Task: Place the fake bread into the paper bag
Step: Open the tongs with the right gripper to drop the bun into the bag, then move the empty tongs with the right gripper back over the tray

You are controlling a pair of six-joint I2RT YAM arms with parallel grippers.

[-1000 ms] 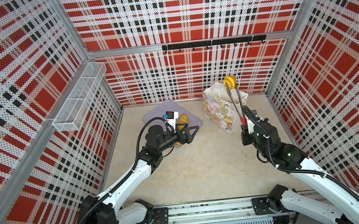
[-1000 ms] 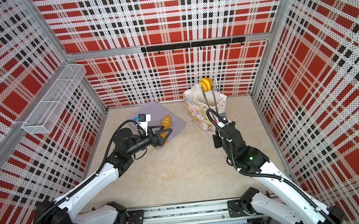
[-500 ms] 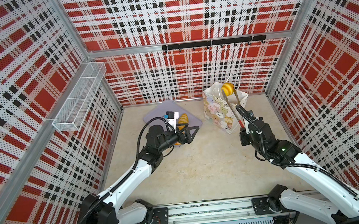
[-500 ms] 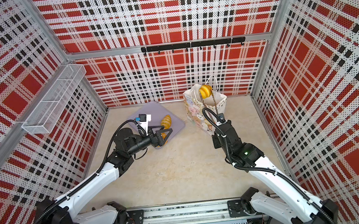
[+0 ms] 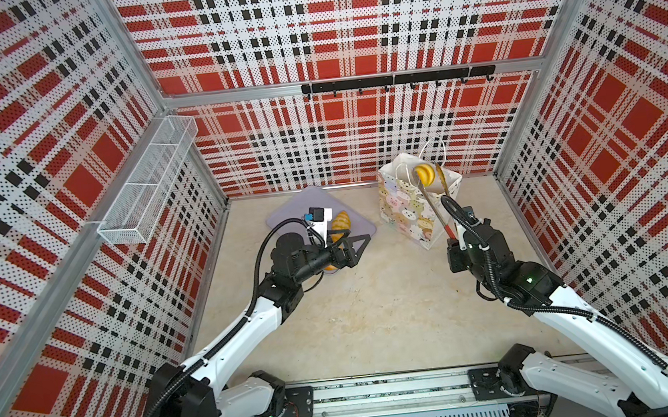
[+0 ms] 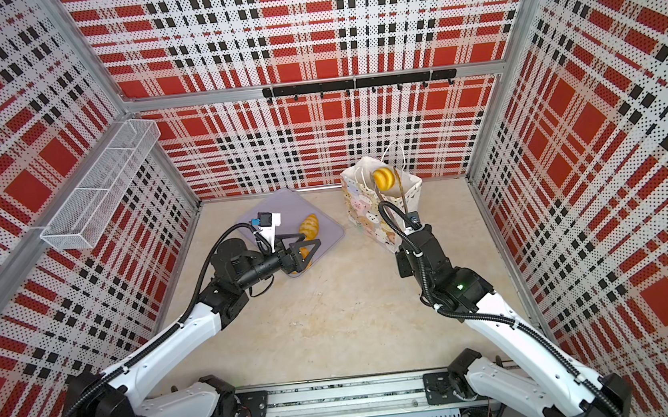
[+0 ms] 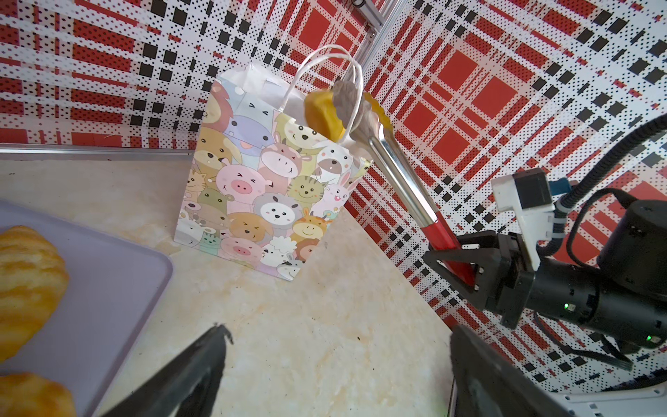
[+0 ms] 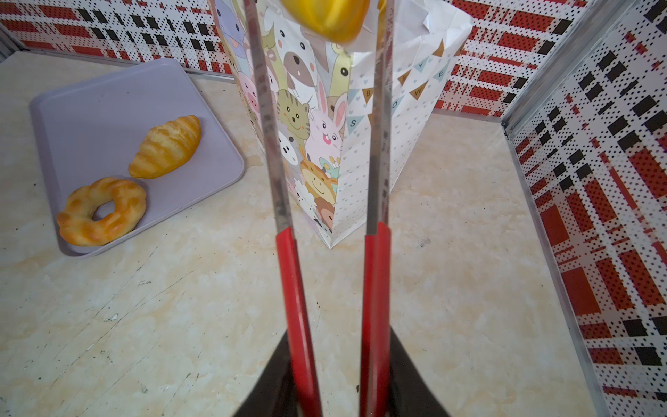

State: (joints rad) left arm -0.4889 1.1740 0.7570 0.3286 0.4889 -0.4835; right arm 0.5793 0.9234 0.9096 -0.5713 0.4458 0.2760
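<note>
- The right hand [image 7: 465,267] pinches the red handles of the tongs [image 7: 400,173].
- A yellow bread [image 7: 321,115] is between the tong tips, right over the open top of the paper bag [image 7: 252,180].
- The bag stands up on the tabletop [image 8: 180,307], just beside the purple tray [image 8: 108,108].
- A long roll [image 8: 168,146] and a ring doughnut [image 8: 103,211] lie side by side on the tray.
- The left hand [image 5: 352,243] is spread wide by the tray's edge.
</note>
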